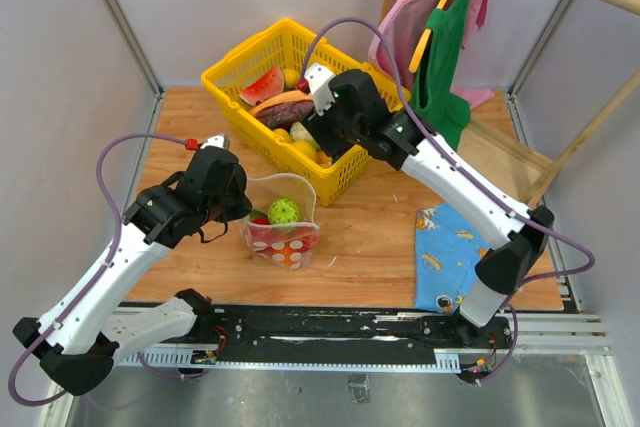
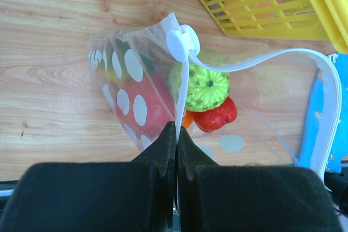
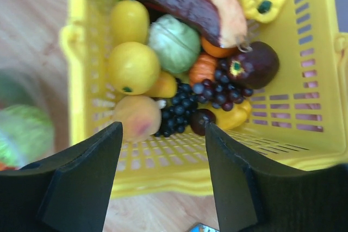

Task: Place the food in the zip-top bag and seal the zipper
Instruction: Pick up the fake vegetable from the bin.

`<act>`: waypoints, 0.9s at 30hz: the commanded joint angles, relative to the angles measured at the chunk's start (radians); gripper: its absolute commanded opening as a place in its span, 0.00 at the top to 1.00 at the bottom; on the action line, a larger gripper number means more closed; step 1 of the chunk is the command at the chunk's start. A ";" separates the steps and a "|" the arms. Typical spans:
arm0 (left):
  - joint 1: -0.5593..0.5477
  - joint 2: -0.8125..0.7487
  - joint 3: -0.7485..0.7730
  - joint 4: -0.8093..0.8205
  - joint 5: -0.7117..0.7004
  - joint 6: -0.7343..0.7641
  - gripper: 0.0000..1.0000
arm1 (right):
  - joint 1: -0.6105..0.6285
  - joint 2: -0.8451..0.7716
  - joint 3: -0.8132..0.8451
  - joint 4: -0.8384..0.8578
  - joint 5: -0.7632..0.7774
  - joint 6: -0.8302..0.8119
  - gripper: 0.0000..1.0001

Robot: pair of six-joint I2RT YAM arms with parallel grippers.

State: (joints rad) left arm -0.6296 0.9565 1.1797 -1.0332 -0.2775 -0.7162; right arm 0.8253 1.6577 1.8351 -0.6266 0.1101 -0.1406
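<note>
The zip-top bag (image 1: 285, 225) stands open on the wooden table, clear with pale dots. It holds a green spiky fruit (image 2: 206, 88), a red pepper (image 2: 218, 117) and another red piece (image 2: 151, 104). Its zipper (image 2: 261, 58) curves wide open, with the white slider (image 2: 182, 42) at one end. My left gripper (image 2: 176, 130) is shut on the near end of the bag's rim strip. My right gripper (image 3: 163, 129) hangs open and empty above the near wall of the yellow basket (image 3: 76, 80). More food lies there: lemons (image 3: 133, 68), a cabbage (image 3: 175, 43), grapes (image 3: 185, 104), a peach (image 3: 137, 117).
The yellow basket (image 1: 225, 72) sits at the table's back, just behind the bag. A blue patterned cloth (image 1: 450, 252) lies at the right front. Green and pink garments (image 1: 445, 47) hang from a wooden rack at the back right. Walls close in on both sides.
</note>
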 commanded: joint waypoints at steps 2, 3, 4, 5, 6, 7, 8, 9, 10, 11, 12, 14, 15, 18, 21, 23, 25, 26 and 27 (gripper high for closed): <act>0.005 0.002 0.029 -0.003 -0.024 0.002 1.00 | -0.068 0.115 0.055 0.002 0.124 -0.005 0.36; 0.005 0.004 0.025 0.003 -0.021 0.000 1.00 | -0.077 0.128 0.047 0.024 0.144 -0.001 0.35; 0.005 0.004 0.021 0.010 -0.015 -0.002 1.00 | -0.083 0.141 0.038 0.048 0.163 0.001 0.35; 0.005 0.004 0.017 0.017 -0.010 -0.003 1.00 | -0.089 0.153 0.029 0.075 0.183 0.001 0.34; 0.005 0.004 0.012 0.024 -0.004 -0.005 1.00 | -0.095 0.166 0.022 0.099 0.206 0.000 0.34; 0.005 0.004 0.008 0.030 0.000 -0.005 1.00 | -0.101 0.182 0.017 0.122 0.226 -0.003 0.33; 0.005 0.006 0.005 0.034 0.003 -0.004 1.00 | -0.107 0.197 0.015 0.142 0.245 -0.005 0.33; 0.005 0.008 0.004 0.037 0.005 -0.004 1.00 | -0.115 0.213 0.015 0.161 0.260 -0.006 0.33; 0.005 0.010 0.002 0.038 0.007 -0.003 1.00 | -0.121 0.227 0.015 0.182 0.277 -0.009 0.31; 0.005 0.013 0.002 0.040 0.008 -0.002 1.00 | -0.129 0.243 0.012 0.204 0.294 -0.014 0.31; 0.005 0.013 0.003 0.041 0.009 0.000 1.00 | -0.137 0.256 0.011 0.227 0.305 -0.024 0.30; 0.005 0.014 0.004 0.046 0.010 0.004 1.00 | -0.153 0.287 0.014 0.264 0.316 -0.041 0.27; 0.005 0.014 0.004 0.047 0.010 0.007 1.00 | -0.161 0.303 0.017 0.282 0.316 -0.050 0.26; 0.005 0.017 0.007 0.047 0.010 0.013 1.00 | -0.180 0.363 0.019 0.358 0.320 -0.087 0.22; 0.005 0.023 0.016 0.041 0.008 0.019 1.00 | -0.197 0.416 0.053 0.381 0.301 -0.115 0.20; 0.006 0.026 0.017 0.040 0.005 0.024 1.00 | -0.210 0.452 0.085 0.392 0.293 -0.132 0.19; 0.005 0.029 0.018 0.044 0.006 0.025 1.00 | -0.219 0.486 0.102 0.413 0.304 -0.147 0.18; 0.005 0.031 0.018 0.046 0.007 0.025 1.00 | -0.224 0.497 0.104 0.431 0.309 -0.154 0.18; 0.005 0.033 0.017 0.047 0.010 0.027 1.00 | -0.227 0.508 0.103 0.449 0.311 -0.159 0.18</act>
State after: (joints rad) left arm -0.6296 0.9836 1.1801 -1.0176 -0.2680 -0.7036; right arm 0.6235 2.1357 1.8904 -0.2710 0.3950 -0.2512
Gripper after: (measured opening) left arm 0.011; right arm 0.819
